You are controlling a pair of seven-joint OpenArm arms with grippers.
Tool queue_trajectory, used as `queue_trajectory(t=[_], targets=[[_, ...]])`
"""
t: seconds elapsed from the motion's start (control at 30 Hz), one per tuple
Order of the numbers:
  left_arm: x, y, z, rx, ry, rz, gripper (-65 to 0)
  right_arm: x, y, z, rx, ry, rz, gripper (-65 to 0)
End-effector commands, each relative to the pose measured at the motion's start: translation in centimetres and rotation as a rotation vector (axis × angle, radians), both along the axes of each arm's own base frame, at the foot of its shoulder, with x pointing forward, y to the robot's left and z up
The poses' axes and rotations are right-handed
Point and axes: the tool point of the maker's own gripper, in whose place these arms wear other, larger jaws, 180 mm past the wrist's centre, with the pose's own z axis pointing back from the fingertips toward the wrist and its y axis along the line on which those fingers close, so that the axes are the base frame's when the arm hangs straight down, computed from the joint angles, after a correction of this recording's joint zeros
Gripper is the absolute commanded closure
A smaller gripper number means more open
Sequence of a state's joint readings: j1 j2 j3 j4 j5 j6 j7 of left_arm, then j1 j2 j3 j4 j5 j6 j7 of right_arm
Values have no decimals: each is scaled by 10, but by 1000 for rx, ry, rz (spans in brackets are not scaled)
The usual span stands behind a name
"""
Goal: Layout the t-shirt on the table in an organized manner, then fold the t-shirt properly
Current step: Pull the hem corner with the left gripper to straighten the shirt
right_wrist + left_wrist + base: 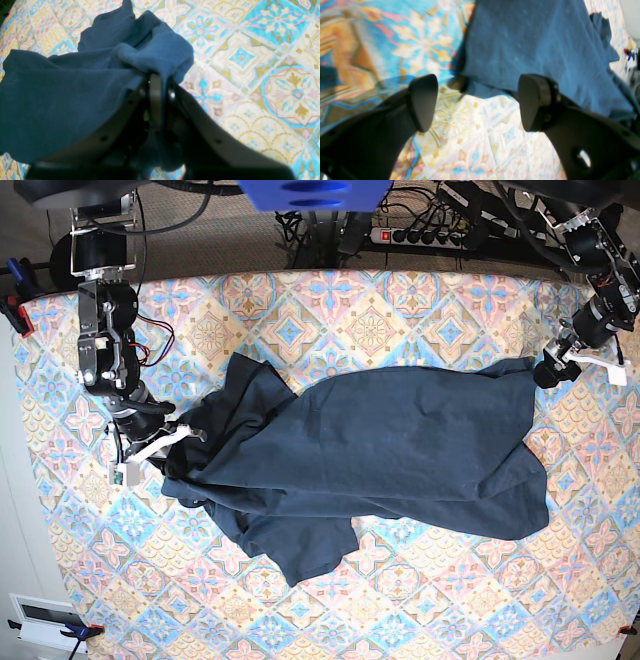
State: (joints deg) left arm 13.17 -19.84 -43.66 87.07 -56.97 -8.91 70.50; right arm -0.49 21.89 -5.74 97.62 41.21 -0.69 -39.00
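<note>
The dark navy t-shirt (370, 445) lay spread across the middle of the tiled table (400, 620), stretched from nine to three o'clock in the base view, its cloth wrinkled and one loose flap hanging toward six o'clock. At the nine o'clock end the fabric bunched into a thick wad where the right gripper (160, 82) was pinching it, jaws pressed together on the cloth. At the three o'clock end the left gripper (477, 102) stood with its jaws spread wide, holding nothing, just off the shirt's edge above the patterned cloth.
</note>
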Motion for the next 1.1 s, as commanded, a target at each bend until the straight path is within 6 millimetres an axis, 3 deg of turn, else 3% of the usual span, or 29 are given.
queue_trajectory(t=[0.0, 0.13, 0.27, 0.43, 0.5, 0.57, 0.7, 0.77, 0.93, 1.07], targets=[[10, 5, 6, -13, -30, 10, -494, 9, -1, 20, -4, -67, 3, -3], [9, 13, -15, -106, -4, 86, -494, 9, -1, 21, -3, -70, 3, -3], [18, 6, -25, -167, -6, 108, -493, 9, -1, 21, -3, -70, 3, -3], [35, -3, -20, -186, -42, 101, -477, 9, -2, 21, -4, -70, 1, -3], [43, -6, -17, -194, -59, 98, -415, 9, -1, 21, -3, -70, 3, -3], [50, -17, -17, -211, -69, 82, -313, 10, -1, 22, -3, -71, 3, -3], [61, -21, -10, -212, -91, 60, -4, 10, -1, 22, -3, -71, 3, -3], [61, -22, -6, -209, -99, 53, 0, 10, -1, 22, -3, -71, 3, -3], [54, -9, 61, -119, -248, -23, 0, 10, -5, 20, -4, -67, -7, -3], [45, 2, 100, -82, -352, -18, 0, 11, -5, 21, -3, -70, -8, -3]])
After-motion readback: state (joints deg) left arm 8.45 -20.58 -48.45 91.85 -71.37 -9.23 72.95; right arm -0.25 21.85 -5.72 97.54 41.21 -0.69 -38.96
